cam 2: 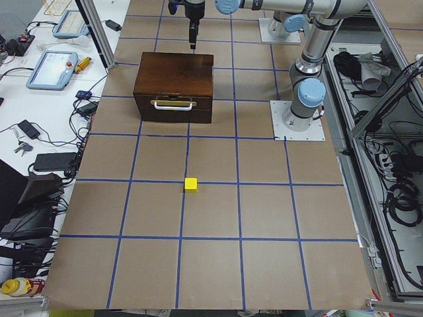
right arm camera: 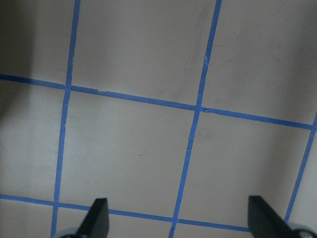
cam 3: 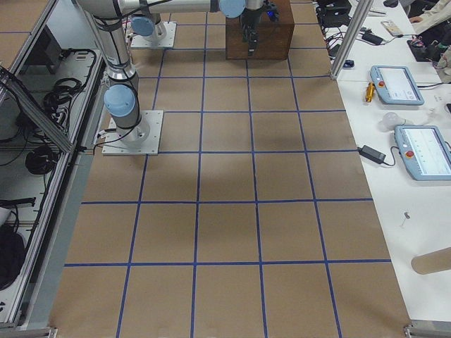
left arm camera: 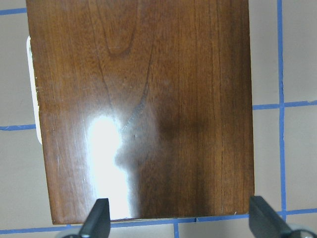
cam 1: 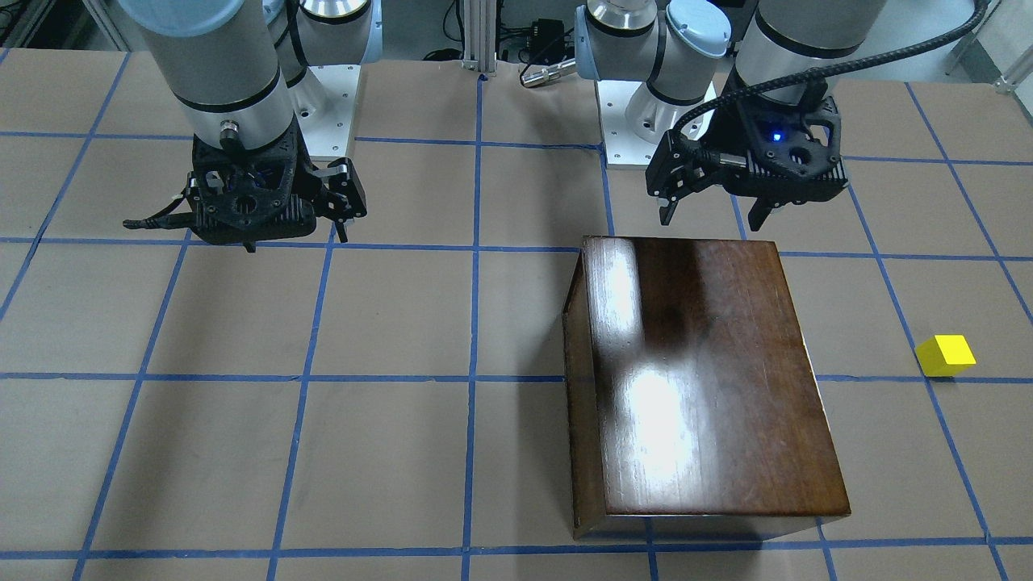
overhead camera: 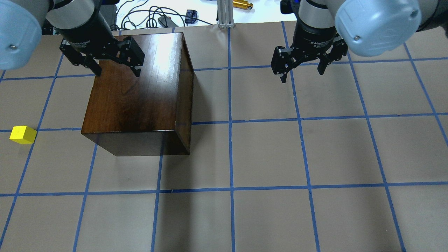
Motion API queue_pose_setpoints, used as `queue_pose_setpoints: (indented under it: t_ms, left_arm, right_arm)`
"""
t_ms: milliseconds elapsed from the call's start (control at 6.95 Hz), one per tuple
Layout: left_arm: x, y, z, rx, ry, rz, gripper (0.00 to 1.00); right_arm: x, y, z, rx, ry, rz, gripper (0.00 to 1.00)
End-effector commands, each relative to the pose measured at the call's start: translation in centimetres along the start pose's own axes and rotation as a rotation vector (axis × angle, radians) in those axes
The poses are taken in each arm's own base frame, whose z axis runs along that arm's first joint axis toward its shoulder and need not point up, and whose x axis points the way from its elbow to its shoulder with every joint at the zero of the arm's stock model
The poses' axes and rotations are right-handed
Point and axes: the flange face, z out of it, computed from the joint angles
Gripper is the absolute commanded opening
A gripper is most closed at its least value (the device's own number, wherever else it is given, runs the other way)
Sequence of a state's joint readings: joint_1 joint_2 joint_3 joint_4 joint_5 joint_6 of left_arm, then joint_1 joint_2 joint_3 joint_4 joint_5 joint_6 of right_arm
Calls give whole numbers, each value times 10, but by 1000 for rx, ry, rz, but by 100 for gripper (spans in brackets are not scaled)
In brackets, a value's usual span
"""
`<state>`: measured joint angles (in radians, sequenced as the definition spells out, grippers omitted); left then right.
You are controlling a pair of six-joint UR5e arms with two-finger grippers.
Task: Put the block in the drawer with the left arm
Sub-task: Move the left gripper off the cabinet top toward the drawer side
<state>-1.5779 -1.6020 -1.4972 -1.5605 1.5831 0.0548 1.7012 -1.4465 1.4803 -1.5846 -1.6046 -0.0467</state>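
A robotics lab: the left arm (cam 2: 309, 94) and right arm (cam 3: 118, 101) are bolted by base plates (cam 3: 151, 134) to a paper-covered worktop (cam 3: 225, 232) gridded with blue tape (overhead camera: 230, 140). Teach pendants (cam 3: 397, 83) lie on a white bench (cam 3: 394, 204) along the operators' edge. Cable bundles (cam 2: 396, 198) and aluminium posts (cam 3: 345, 42) line its edges.

Left gripper (overhead camera: 117, 71) and right gripper (overhead camera: 301, 75) hover pointing down, fingers (overhead camera: 136, 69) spread apart.

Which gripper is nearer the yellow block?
Left. The left gripper hangs over the wooden box near the block; the right gripper is beyond the box, farther off.
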Motion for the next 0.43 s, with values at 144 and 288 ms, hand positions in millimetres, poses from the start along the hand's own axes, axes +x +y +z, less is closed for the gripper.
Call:
queue_pose_setpoints:
  t_ms: [144,288]
  left_arm:
    - [-2,1,-2,4,0,4,100]
    - [-11,0,-2,2,-3,33,100]
  right_arm:
    - [0,0,0,0,0,1,100]
    - [0,0,0,0,0,-1,100]
